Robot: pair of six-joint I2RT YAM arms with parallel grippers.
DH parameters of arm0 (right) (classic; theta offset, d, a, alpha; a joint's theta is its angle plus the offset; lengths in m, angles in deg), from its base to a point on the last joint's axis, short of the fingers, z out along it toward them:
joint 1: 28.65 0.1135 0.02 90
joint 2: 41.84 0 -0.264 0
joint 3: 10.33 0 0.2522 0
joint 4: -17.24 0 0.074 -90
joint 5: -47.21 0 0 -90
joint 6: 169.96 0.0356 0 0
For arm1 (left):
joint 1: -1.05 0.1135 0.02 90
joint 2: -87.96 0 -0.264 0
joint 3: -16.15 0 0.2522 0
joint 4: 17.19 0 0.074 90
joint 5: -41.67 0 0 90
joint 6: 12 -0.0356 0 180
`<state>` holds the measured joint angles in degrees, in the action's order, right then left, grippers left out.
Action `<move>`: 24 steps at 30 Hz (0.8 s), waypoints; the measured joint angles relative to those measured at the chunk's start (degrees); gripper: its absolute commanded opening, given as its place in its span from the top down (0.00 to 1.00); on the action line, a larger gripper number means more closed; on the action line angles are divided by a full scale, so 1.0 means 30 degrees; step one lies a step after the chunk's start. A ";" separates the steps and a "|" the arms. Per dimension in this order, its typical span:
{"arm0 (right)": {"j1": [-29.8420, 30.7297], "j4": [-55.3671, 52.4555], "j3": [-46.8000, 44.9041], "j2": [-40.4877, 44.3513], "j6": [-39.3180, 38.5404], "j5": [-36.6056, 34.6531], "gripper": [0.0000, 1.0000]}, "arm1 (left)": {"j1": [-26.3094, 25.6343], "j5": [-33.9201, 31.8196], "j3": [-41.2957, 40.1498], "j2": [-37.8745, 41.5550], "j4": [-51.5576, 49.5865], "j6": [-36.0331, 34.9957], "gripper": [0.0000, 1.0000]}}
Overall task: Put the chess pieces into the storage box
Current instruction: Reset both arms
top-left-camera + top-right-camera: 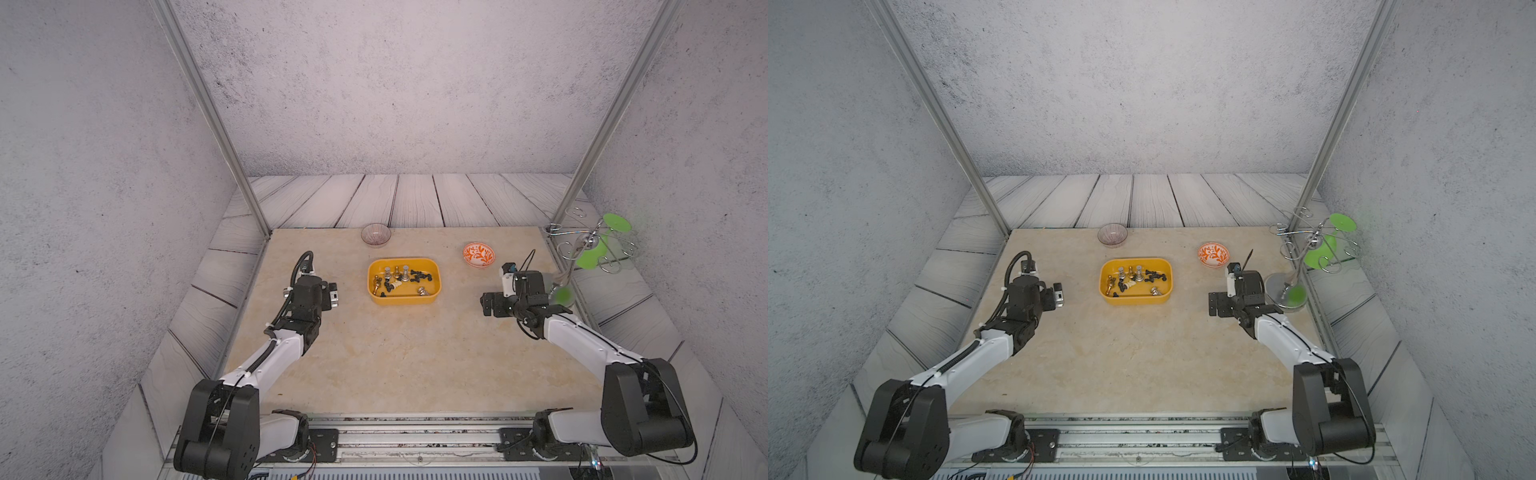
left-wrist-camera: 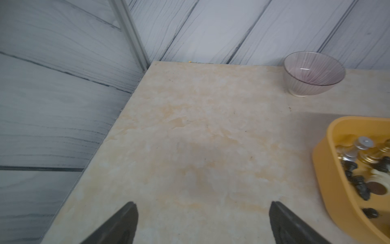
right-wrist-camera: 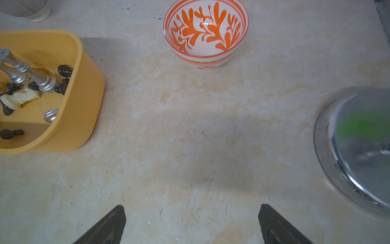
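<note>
The shallow yellow-orange plastic storage box (image 1: 403, 302) sits mid-worktop, and the chess pieces (image 1: 399, 279), small black ones, a few silver and gold metallic ones and one cream, all appear to lie or stand inside it. I can make out none on the beige marbled worktop (image 1: 395, 365), so the job looks finished or nearly so. The left fingers (image 2: 122, 224) and the right fingers (image 3: 109, 226) are spread wide with nothing between them, one arm on each side of the box and clear of it. The nearest hazard is on the right: the chrome wire stand with green discs (image 1: 1285, 291) has its round base just beside that arm, and an outward swing could clip and tip it. A careless sweep inward by either arm could shove the light box and topple the upright silver pieces or spill the load. A tiny dark piece could also go unnoticed, though the small ribbed glass bowl (image 2: 314, 74) and the orange-and-white patterned bowl (image 3: 205, 31) both look empty.
</note>
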<state>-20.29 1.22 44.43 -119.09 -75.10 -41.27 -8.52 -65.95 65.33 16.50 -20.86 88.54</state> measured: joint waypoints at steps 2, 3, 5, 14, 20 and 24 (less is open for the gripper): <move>-0.0029 0.2025 -0.1086 -0.0044 -0.0517 -0.0641 0.01 | 0.0619 -0.0109 0.0000 -0.0051 0.0022 -0.0022 0.01; -0.0051 0.3082 -0.1734 -0.0124 -0.0721 -0.1005 0.01 | 0.0823 -0.0240 -0.0007 -0.0073 0.0189 -0.0087 0.01; -0.0095 0.4444 -0.2608 -0.0532 -0.1005 -0.1654 0.01 | 0.0947 -0.0495 -0.0146 -0.0189 0.0933 -0.0291 0.01; -0.0889 0.7162 -0.1945 -0.2492 -0.1566 -0.2484 0.01 | 0.2317 -0.0240 -0.1872 -0.2718 0.4422 -0.1042 0.01; -0.2608 0.9588 -0.2397 -0.2987 -0.1093 -0.1661 0.01 | 0.2514 -0.0117 -0.2084 -0.4430 0.7927 -0.1537 0.01; -0.3220 1.0331 -0.2820 -0.3002 -0.0838 -0.1282 0.01 | 0.2630 0.0459 -0.2149 -0.4918 0.8327 -0.1617 0.01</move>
<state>-29.95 32.21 35.97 -128.10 -77.61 -45.12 -0.63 -64.58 58.89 1.74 4.12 83.69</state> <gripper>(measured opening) 0.988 0.992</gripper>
